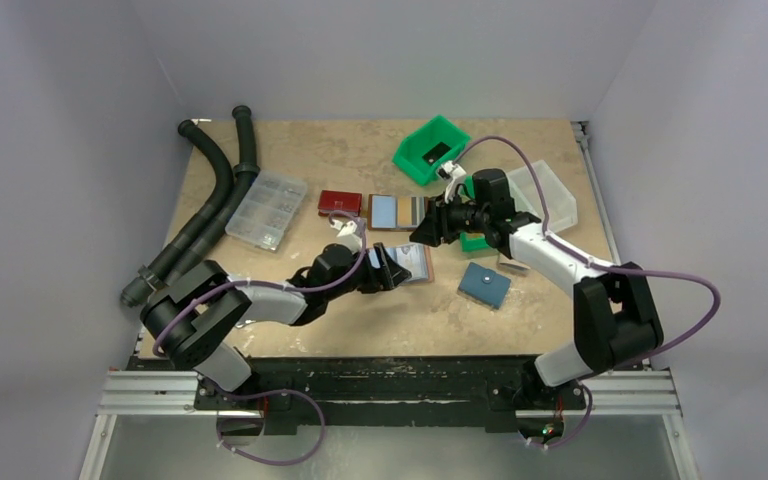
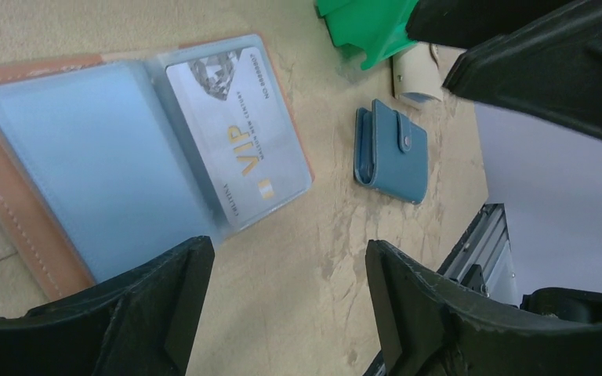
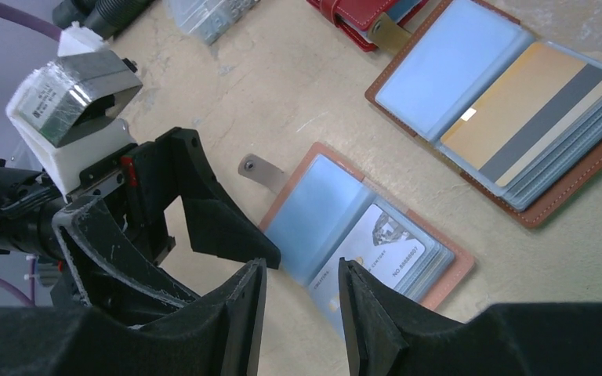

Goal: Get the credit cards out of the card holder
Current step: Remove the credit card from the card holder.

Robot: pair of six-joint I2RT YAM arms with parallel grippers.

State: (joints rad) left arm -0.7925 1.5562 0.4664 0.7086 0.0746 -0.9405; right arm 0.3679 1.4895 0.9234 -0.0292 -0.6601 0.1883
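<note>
1. Where the two arms meet at the middle of the top view, a tan card holder (image 1: 416,262) lies open on the desk (image 1: 360,320). In the left wrist view a silver card (image 2: 239,141) marked VIP sits in the clear sleeve of its right-hand page.
2. Just above it in the top view lies a darker brown card holder (image 1: 397,212), also open. A gold card (image 3: 529,110) with a grey stripe shows in its sleeve, and a closed red wallet (image 1: 340,203) lies just left of it.
3. A blue snap pouch (image 1: 485,285) lies right of the tan holder, apart from it. A green bin (image 1: 430,150) stands at upper centre and a clear tub (image 1: 550,190) at the right. A clear parts box (image 1: 267,208) and black hoses (image 1: 215,190) lie at the upper left.
4. The left arm reaches in low from the lower left with its elbow bent. The left tool (image 2: 290,305) is spread wide with nothing between its fingers, over the tan holder's lower edge in its own view. In the right wrist view one fingertip sits at the left edge of the holder's blue page; whether it touches cannot be told.
5. The right arm stretches from the lower right toward the centre, wrist tipped down. The right tool (image 3: 302,313) hangs over the tan holder with only a narrow gap between its fingers, gripping nothing.
6. The two tools are near each other, and the right arm's dark body fills the upper right of the left wrist view.
</note>
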